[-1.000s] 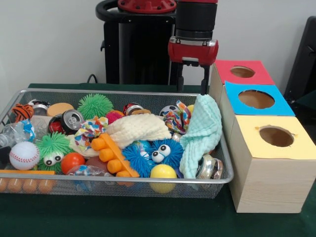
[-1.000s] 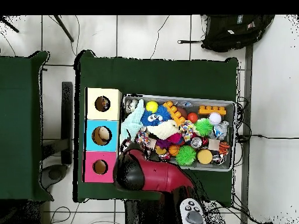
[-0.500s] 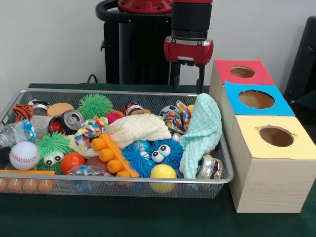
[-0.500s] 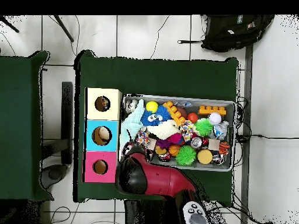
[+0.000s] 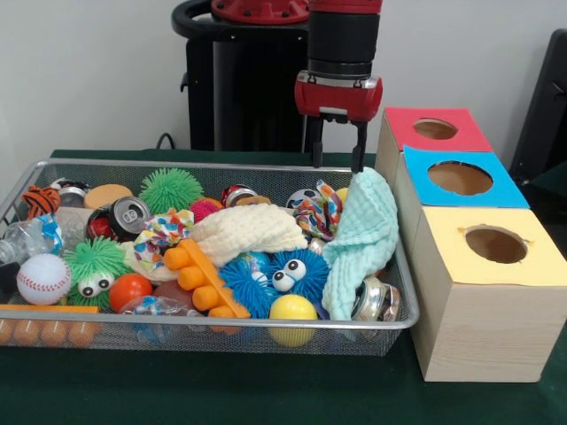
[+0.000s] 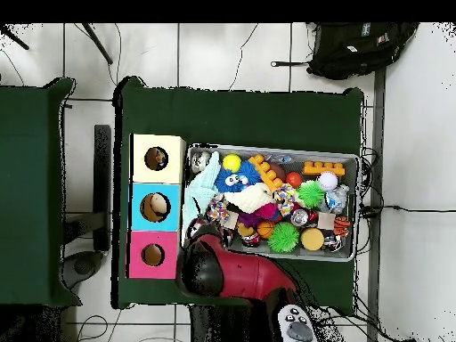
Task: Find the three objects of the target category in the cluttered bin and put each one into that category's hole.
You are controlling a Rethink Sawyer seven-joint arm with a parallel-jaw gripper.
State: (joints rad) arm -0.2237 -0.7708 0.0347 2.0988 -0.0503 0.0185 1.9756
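Starting at the left of the front view, I am looking across the bin (image 5: 35,168), whose wire walls are keeping a heap of toys from spilling onto the green table (image 5: 266,390). A baseball (image 5: 42,278) and a green spiky toy with eyes (image 5: 94,266) are sitting low against the near left side, with a drink can (image 5: 124,216) lying tipped behind them.

Moving right, one dotted fabric piece (image 5: 161,232) is lying on top of the pile beside the orange block toy (image 5: 200,280), exposed enough that I judge it easy to reach. The cream waffle cloth (image 5: 248,232) is draping over the middle, possibly hiding more beneath it. A blue furry toy with eyes (image 5: 275,276) and a yellow ball (image 5: 292,312) are crowding the near rim.

Further right, a second dotted fabric piece (image 5: 319,212) is wedged at the back, touching the mint-green cloth (image 5: 365,239), which is hanging over the bin's right edge. I cannot find the third piece; it is probably buried.

I am holding my gripper (image 5: 337,164) above the bin's far rim, almost over that second piece, with the fingers apart and nothing between them, ready for a descent.

At the right, the yellow-topped hole (image 5: 496,244) is waiting on the nearest, largest wooden box (image 5: 478,328), just beside the bin, which keeps the carry short.
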